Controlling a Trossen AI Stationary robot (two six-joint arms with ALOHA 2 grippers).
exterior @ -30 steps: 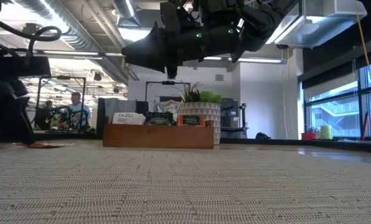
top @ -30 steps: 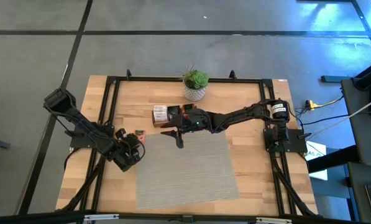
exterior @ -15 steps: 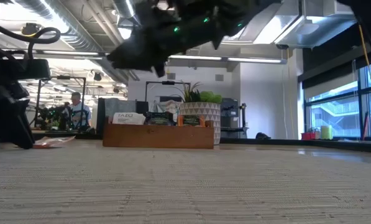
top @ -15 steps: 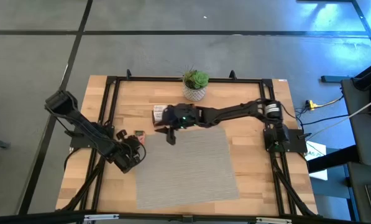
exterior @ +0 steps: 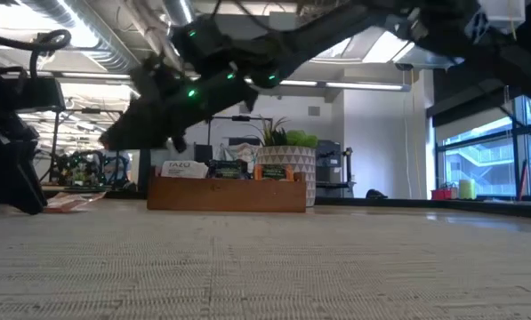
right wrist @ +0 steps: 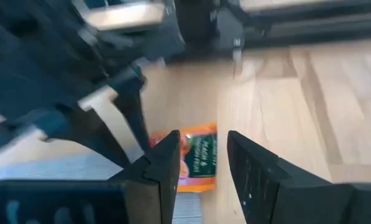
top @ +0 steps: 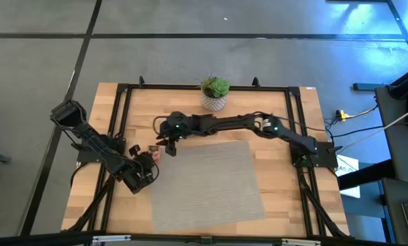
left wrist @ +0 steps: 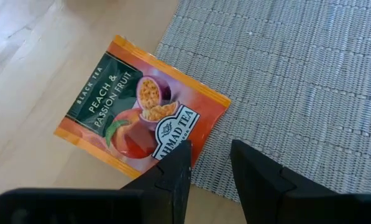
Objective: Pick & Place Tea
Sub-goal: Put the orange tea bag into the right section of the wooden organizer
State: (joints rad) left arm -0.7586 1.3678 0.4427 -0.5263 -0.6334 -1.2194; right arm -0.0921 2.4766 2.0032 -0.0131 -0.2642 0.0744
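One orange tea packet [left wrist: 141,112] printed with peach and passion fruit lies flat, one corner on the grey mat's [top: 204,181] edge and the rest on the wooden table. My left gripper [left wrist: 210,162] hovers open just near of it, with nothing between its fingers. My right gripper [right wrist: 201,165] is open too. It reaches across the table from the right, and the same packet [right wrist: 197,158] lies beyond its fingertips. In the high view the packet [top: 154,152] lies between the two grippers. More tea stands in the wooden tray [exterior: 227,193].
A potted plant [top: 215,92] stands at the table's far edge, behind the tray. My right arm [top: 238,126] stretches over the tray and hides it from above. The grey mat fills the middle and near part of the table. A black frame [top: 121,102] borders the tabletop.
My right gripper has swung from over the tray toward the table's left edge and sunk a little. It now stands close by the orange packet and my left gripper. The packet has stayed where it was.
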